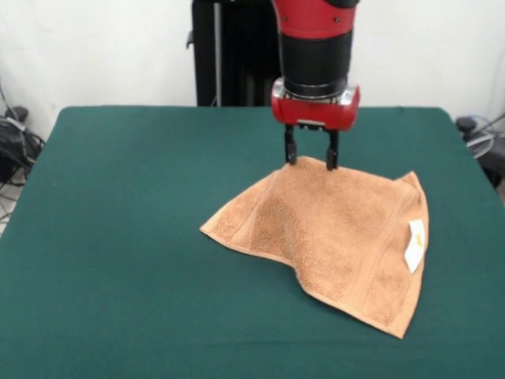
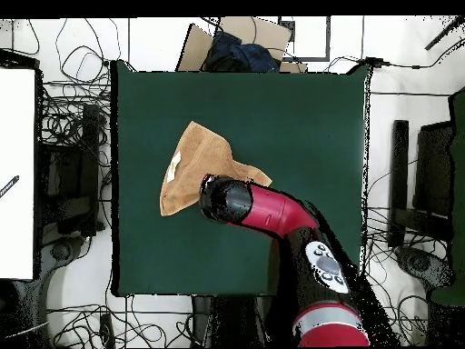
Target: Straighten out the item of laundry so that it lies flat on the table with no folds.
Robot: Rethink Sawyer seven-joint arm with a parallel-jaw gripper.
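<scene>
Front view: you see the hand (image 1: 312, 157) at the towel's (image 1: 331, 237) far edge.
Hand: fingers wide apart, at that raised edge.
Towel: right of centre on the counter (image 1: 118, 237), rumpled.

Nubby terry towel (image 1: 331, 229) on the matt, cloth-like table (image 1: 118, 237); glossy red arm (image 1: 316, 16).

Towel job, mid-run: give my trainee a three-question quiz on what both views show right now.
1. True or false: the towel lies fully flat on the table.
2. Where is the gripper in the front view? A) at the towel's far edge B) over bare table C) at the white label
3. Fill in: in the overhead view, the arm covers part of the ____.

Key: 1 false, its far edge is raised; 2 A; 3 towel.
</scene>
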